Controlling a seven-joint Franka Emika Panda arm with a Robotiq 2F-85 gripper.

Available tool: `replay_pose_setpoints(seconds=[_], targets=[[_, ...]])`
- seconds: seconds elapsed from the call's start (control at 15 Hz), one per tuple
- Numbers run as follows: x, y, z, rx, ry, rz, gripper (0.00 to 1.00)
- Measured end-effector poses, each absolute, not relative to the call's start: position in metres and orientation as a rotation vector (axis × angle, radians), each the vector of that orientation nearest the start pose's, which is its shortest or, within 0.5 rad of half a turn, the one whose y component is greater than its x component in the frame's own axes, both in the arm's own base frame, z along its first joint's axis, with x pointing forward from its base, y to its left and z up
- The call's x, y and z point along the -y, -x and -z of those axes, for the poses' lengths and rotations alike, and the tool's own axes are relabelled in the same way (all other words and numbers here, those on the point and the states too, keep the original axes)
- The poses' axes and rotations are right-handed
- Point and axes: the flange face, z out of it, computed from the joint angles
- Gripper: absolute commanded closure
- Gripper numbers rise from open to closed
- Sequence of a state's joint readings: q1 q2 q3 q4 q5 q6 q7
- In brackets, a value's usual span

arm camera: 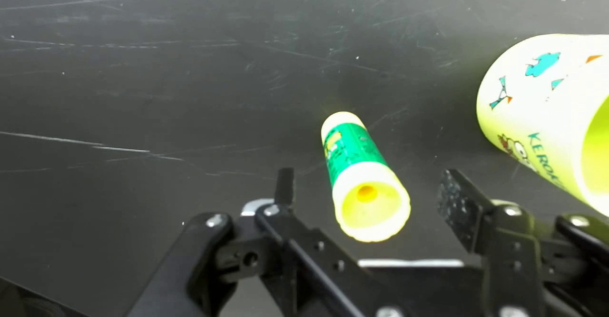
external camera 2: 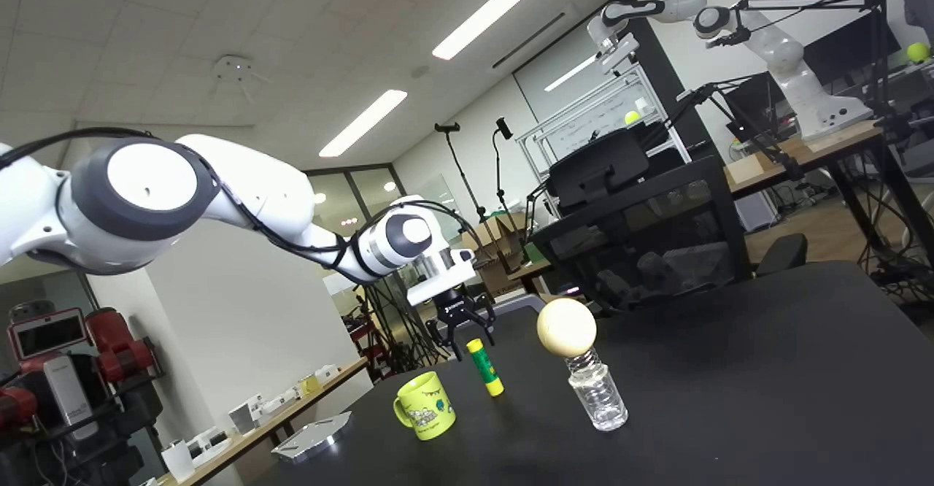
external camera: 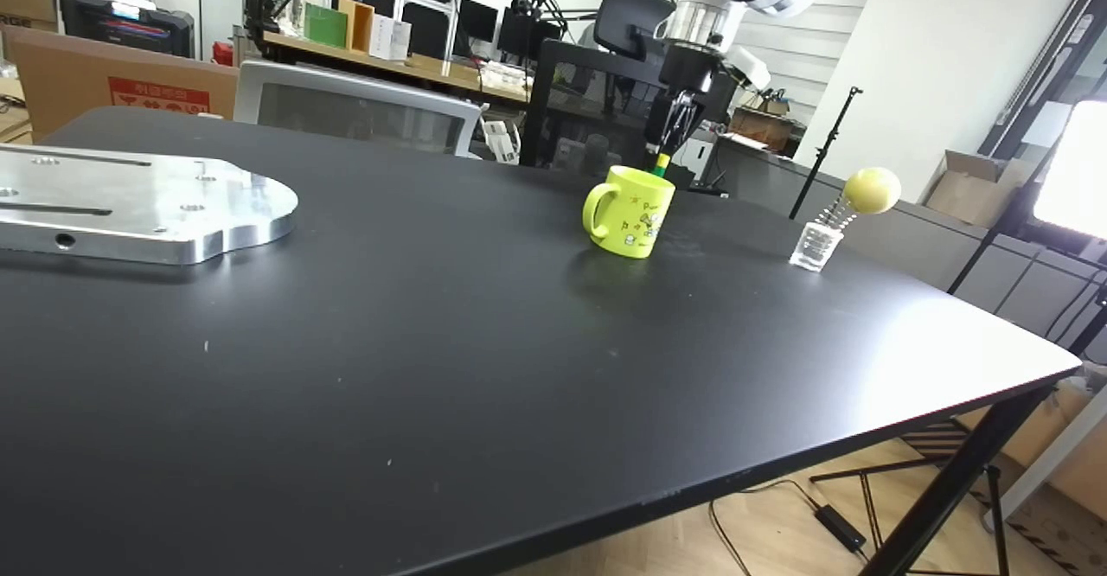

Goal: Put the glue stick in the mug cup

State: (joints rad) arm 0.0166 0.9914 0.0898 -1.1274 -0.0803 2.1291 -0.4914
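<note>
The glue stick (arm camera: 354,153), green with yellow ends, stands upright on the dark table in the wrist view. It also shows in an exterior view (external camera 2: 485,368). In an exterior view (external camera: 662,168) its lower part is hidden behind the mug. The yellow-green mug cup (arm camera: 537,117) stands upright beside it, with printed figures and a side handle, in both exterior views (external camera: 636,213) (external camera 2: 429,406). My gripper (arm camera: 370,188) is open and points down over the glue stick's top end. One finger is on each side, with a gap to both. It also shows in both exterior views (external camera: 666,137) (external camera 2: 473,341).
A small clear container (external camera 2: 598,395) with a spring and a pale yellow ball (external camera 2: 566,328) stands on the table near the glue stick. A flat metal plate (external camera: 130,204) lies on the table to the left of the mug in both exterior views. A black chair (external camera 2: 642,245) stands at the table edge.
</note>
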Motion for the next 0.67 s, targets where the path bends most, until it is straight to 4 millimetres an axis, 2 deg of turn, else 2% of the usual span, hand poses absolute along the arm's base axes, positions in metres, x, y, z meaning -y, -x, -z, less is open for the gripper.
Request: replay_pose_setpoints(seconds=[0.4,0.67], targets=[[-0.0599,-0.7692,-0.2031,0.931,2.998,0.050,0.91],[-0.0573,-0.7665,-0.2116,0.920,2.991,0.000,0.91]])
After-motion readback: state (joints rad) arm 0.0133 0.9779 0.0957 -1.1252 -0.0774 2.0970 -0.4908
